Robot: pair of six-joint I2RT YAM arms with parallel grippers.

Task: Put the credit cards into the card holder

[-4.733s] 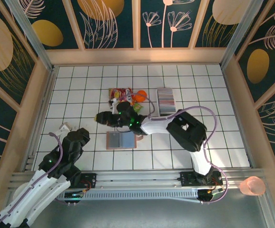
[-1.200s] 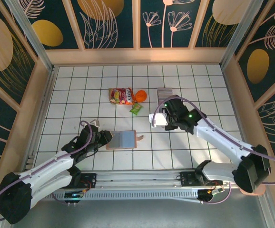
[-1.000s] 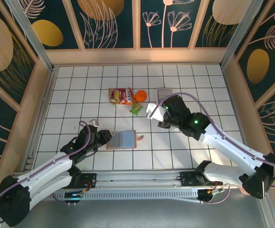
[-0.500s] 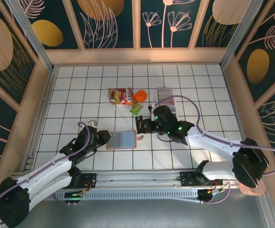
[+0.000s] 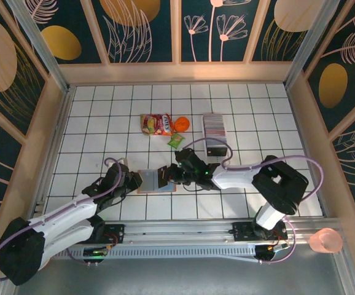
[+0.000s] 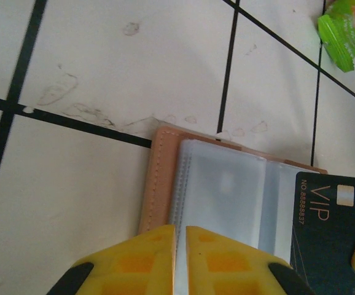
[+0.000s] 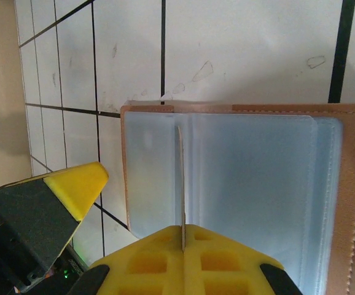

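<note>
White tiled table (image 5: 257, 98), same layout as before. Both arms have moved. About a second ago the right one was up by the tray, and half a second ago it was just off the holder's right edge. Now my right gripper (image 7: 182, 244) sits over the open card holder (image 7: 251, 184), clamped on a dark VIP card (image 6: 328, 227) that shows edge-on above the clear pockets. Can't tell if the card's edge is in a pocket yet. The left gripper (image 6: 180, 236) is at the holder's left edge, fingers almost together with a thin slit. Can't tell if it pinches anything. The white tray (image 5: 216, 146), well apart, holds the credit cards (image 5: 214, 126) as a dense row on edge. Snack packets (image 5: 156, 124) lie beyond the holder, with the green packet (image 6: 343, 24) nearer it
</note>
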